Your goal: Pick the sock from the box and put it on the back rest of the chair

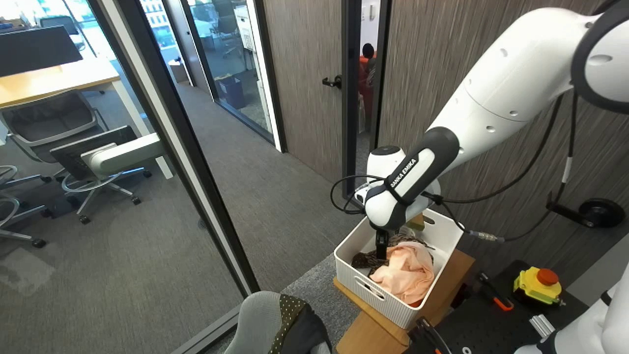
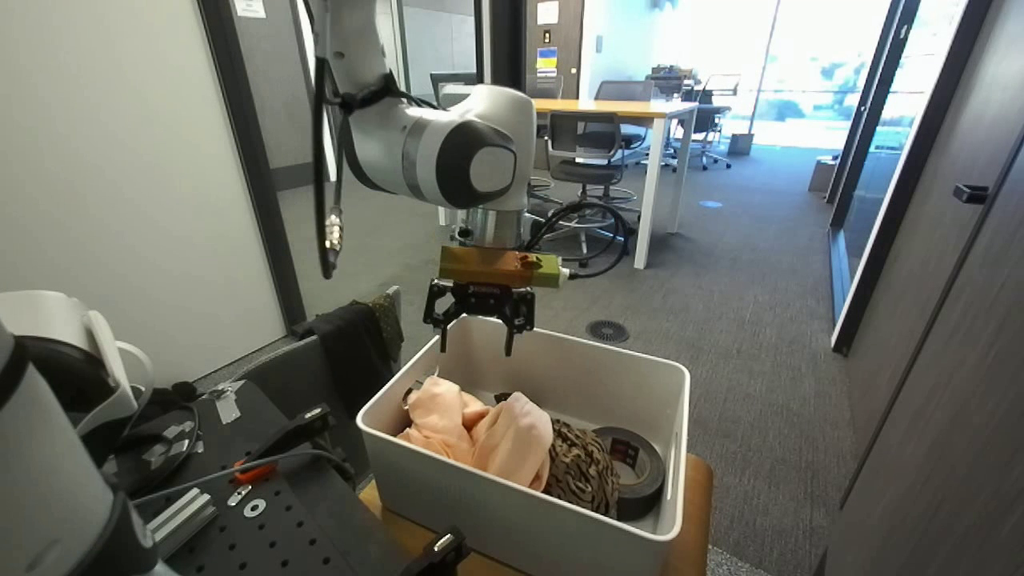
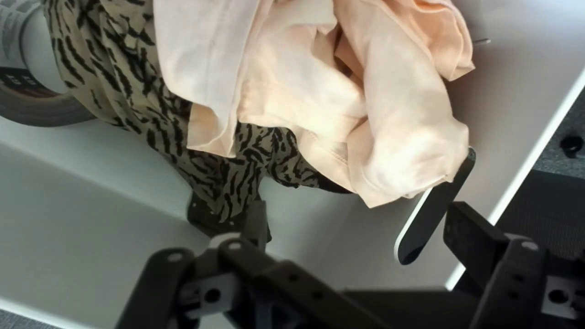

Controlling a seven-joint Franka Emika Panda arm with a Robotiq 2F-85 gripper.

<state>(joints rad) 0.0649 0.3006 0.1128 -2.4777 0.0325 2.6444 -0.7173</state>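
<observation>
Sock uncertain: we judge it the peach cloth (image 3: 297,87) or the striped cloth (image 3: 132,100), both in the box (image 2: 496,512) below the end effector (image 2: 476,348), spread wide and empty. We should confirm which, centre above one raised fold, descend straight, pinch.

An office, with a touch of the lab — well beyond the pincer (image 2: 477,352), in an exterior view, a wood-topped table (image 2: 656,108) stands among office chairs (image 2: 586,171) on grey carpet (image 2: 768,336), with bright windows (image 2: 848,80) farther off. Past the pincer, in an exterior view, are a glass pane (image 1: 251,105) and a wood-grain door (image 1: 307,108) with a lever handle (image 1: 332,82). Nearer the camera than the pincer lies the lab part — a black perforated board (image 2: 272,538) and a red-topped yellow button box (image 1: 536,287).
</observation>
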